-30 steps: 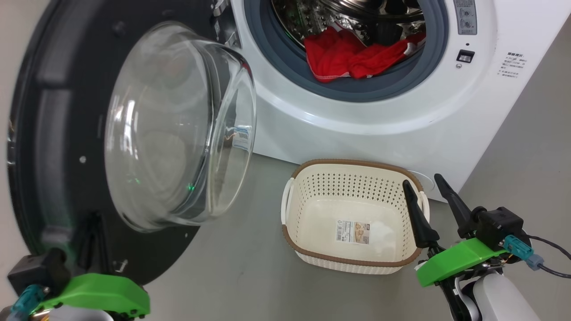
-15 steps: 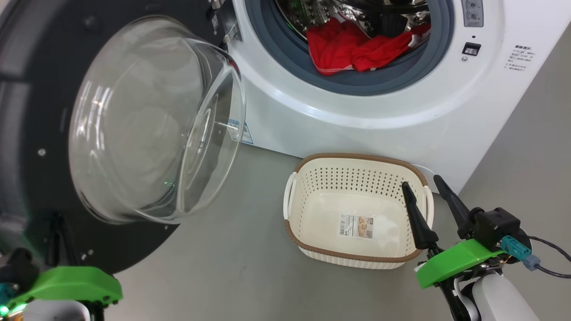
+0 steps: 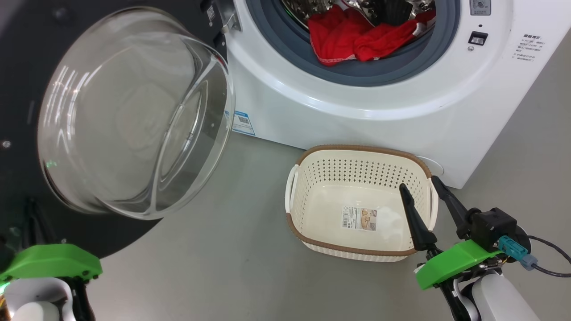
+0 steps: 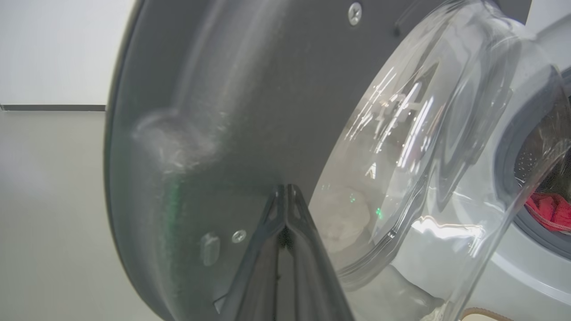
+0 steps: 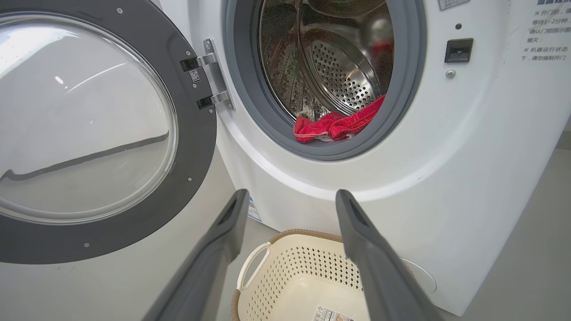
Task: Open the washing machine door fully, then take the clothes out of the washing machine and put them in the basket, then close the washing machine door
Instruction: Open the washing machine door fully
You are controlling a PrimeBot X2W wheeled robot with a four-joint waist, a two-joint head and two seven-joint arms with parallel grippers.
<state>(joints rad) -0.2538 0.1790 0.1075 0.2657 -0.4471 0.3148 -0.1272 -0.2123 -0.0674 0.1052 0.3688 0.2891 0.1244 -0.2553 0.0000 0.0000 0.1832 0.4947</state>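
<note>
Clothes: the clothes [image 3: 357, 42], a red heap, lie low at the front of the drum [image 5: 343, 76]. They spread side to side along its lower lip, and one edge rests on the grey rubber ring [image 3: 379, 73].
Washing machine: the washing machine [image 3: 401, 116] stands on the floor [image 3: 223, 245] with its mouth uncovered.
Door: the washing machine door [image 5: 196, 156] is swung out wide on the hinge side, to the robot's left. Its clear window [image 3: 129, 111] bulges toward the camera.
Left hand: the left hand [image 4: 285, 189] has its fingers pressed together and holds nothing. The tips are set against the door's dark inner face, just beside the window.
Right hand: the right hand [image 3: 417, 183] is spread wide and empty. It hovers over the right end of the basket [image 3: 357, 148], with its fingers aimed up toward the drum mouth.
Basket: it sits empty on the floor just in front of the machine, below the opening.
Key relation: the clothes lie ahead of and above the right hand, straight along its fingers. The left hand is well apart from them, out at the door.
Judgement: the door-opening step looks nearly done. The right arm is the better placed to reach in.
</note>
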